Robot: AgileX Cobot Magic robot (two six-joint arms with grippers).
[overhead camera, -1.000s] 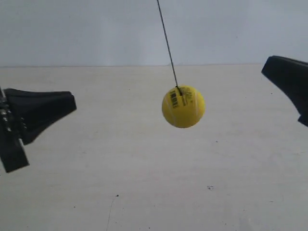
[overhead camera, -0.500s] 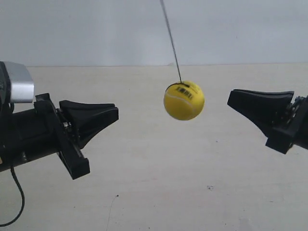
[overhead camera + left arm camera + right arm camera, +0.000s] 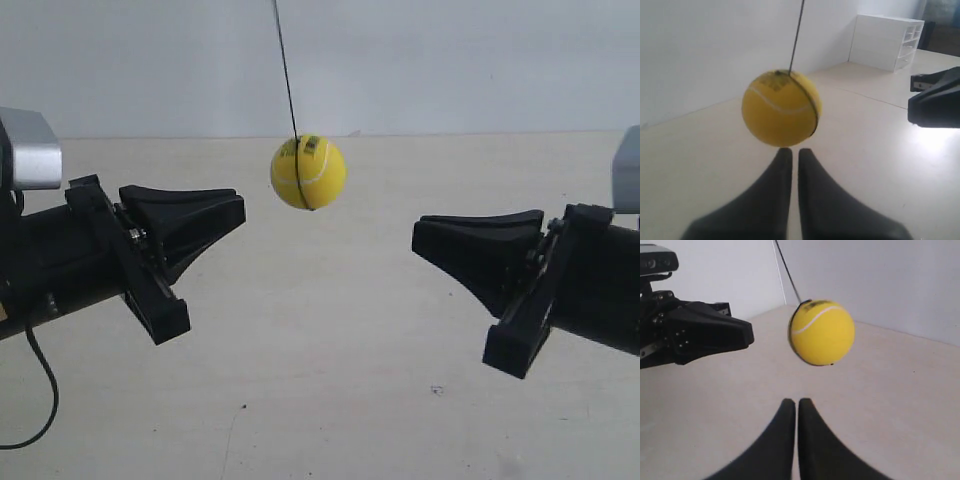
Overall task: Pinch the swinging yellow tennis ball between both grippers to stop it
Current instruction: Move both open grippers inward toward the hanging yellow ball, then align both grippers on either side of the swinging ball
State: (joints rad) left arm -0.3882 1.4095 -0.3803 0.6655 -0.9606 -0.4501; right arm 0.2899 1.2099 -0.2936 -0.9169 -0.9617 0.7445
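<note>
The yellow tennis ball (image 3: 308,172) hangs on a thin black string (image 3: 286,70) above the pale table, between the two arms and touching neither. My left gripper (image 3: 238,210), the arm at the exterior view's left, is shut, its tip just left of and slightly below the ball. In the left wrist view the ball (image 3: 780,107) floats right off the shut tips (image 3: 794,150). My right gripper (image 3: 418,238) is shut too, farther away and lower. In the right wrist view the ball (image 3: 822,332) sits well beyond the tips (image 3: 794,401), with the left gripper (image 3: 742,334) to its left.
A pale table (image 3: 330,380) runs under both arms to a light wall (image 3: 450,60). A white drawer unit (image 3: 887,40) stands by the wall in the left wrist view. A black cable (image 3: 45,400) hangs under the left arm.
The ball has swung left and slightly up, toward my left gripper. My right gripper has advanced leftward into the scene. My left gripper came in earlier and has held still since half a second ago.
</note>
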